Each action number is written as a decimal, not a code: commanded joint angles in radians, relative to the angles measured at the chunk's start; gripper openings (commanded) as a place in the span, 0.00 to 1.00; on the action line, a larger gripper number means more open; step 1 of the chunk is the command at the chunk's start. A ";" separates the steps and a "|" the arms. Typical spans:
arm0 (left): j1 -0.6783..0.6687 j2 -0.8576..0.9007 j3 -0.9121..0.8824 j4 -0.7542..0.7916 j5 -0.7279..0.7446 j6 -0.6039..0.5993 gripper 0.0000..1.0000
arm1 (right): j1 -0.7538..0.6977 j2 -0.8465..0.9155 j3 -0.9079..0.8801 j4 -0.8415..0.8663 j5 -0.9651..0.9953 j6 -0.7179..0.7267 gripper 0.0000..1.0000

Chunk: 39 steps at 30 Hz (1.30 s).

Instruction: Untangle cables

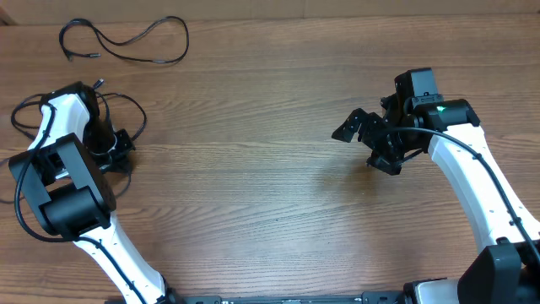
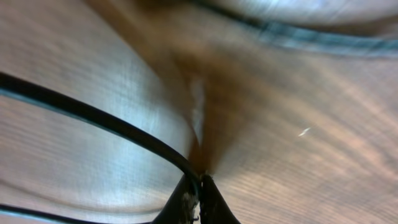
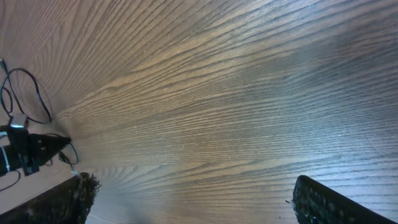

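From overhead, your left gripper [image 1: 116,146] sits low on the brown wood-grain counter [image 1: 270,219] amid the tangled thin black cables [image 1: 142,108], one separate thin black cord [image 1: 186,42] lies well apart, and the right gripper [image 1: 371,139] hangs spread over bare wood. In the left wrist view the gripper is pressed together, pinching one strand [image 2: 93,118] at its tips, so lift slowly and draw it toward open counter, watching that the others don't drag along. The right wrist view shows flat, plain wood grain under its spread fingers [image 3: 323,199], room to come over and pin the tangle
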 commanded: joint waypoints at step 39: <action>0.174 0.040 0.454 -0.108 -0.089 -0.251 0.55 | 0.005 -0.001 0.021 -0.017 -0.010 0.002 1.00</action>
